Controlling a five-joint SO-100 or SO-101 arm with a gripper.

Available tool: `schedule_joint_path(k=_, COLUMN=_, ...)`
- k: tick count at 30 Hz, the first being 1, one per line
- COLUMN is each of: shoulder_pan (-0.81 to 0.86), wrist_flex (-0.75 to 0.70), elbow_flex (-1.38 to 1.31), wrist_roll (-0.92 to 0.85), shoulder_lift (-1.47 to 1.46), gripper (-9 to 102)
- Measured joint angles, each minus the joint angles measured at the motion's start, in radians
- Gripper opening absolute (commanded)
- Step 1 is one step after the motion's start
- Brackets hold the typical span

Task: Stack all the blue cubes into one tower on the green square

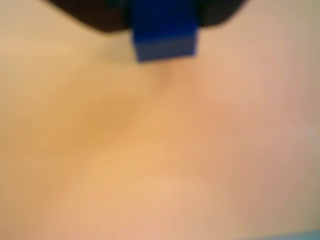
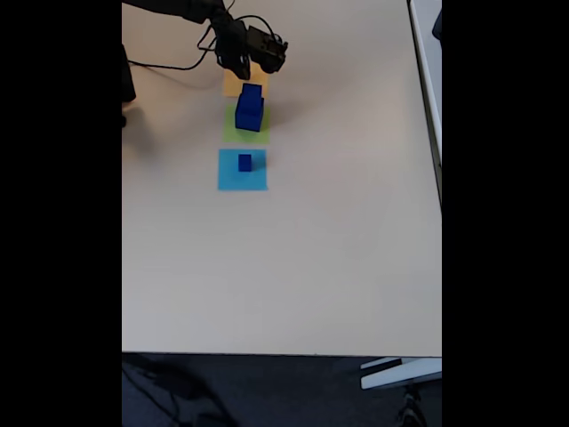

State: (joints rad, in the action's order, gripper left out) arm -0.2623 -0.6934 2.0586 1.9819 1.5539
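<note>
While the wrist view is very blurred, it shows at its top edge a dark shape of the pincer [image 1: 165, 22] with a blue cube [image 1: 164, 37] between its sides, above a pale orange and beige surface. Whether the fingers press on this cube or stand a little apart from it cannot be told from this picture.

In the fixed view, the black arm [image 2: 178, 9] comes in from the upper left corner over the pale bench [image 2: 338, 240], with a thin black cable [image 2: 164, 67] lying below it. The pincer [image 2: 252, 73] hangs at the arm's end, low over the bench, and its state cannot be told here either. Under it lies the orange-yellow square [image 2: 233, 84], partly covered. Directly below that is the green square [image 2: 231, 133], and on it stands the large blue cube [image 2: 249, 116] with a smaller blue cube [image 2: 252, 91] just behind it, at the pincer. Lower in the picture, just beside the green paper, lies the light-blue square [image 2: 231, 178], and one small blue cube [image 2: 244, 162] stands on its upper middle part, apart from the large cube. At the right edge a second bench [image 2: 428, 53] is seen.
</note>
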Motion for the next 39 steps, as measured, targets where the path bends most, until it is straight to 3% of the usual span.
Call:
schedule_joint_path(k=11, shoulder_pan=0.0, wrist_flex=0.029, elbow_flex=0.011, wrist_roll=0.0, shoulder_lift=0.0, gripper=20)
schedule_joint_path(k=16, shoulder_pan=-0.008, wrist_flex=0.04, elbow_flex=0.009, wrist_roll=-0.003, shoulder_lift=0.0, gripper=20)
schedule_joint_path(k=23, shoulder_pan=-0.025, wrist_flex=0.035, elbow_flex=-0.172, wrist_roll=-0.035, shoulder_lift=-0.008, gripper=23)
schedule_joint_path(k=32, shoulder_pan=0.061, wrist_flex=-0.256, elbow_flex=-0.623, wrist_roll=-0.16, shoulder_lift=-0.089, gripper=34)
schedule_joint_path(k=39, shoulder_pan=0.281, wrist_flex=-0.393, elbow_flex=-0.678, wrist_roll=-0.374, shoulder_lift=-0.069, gripper=35)
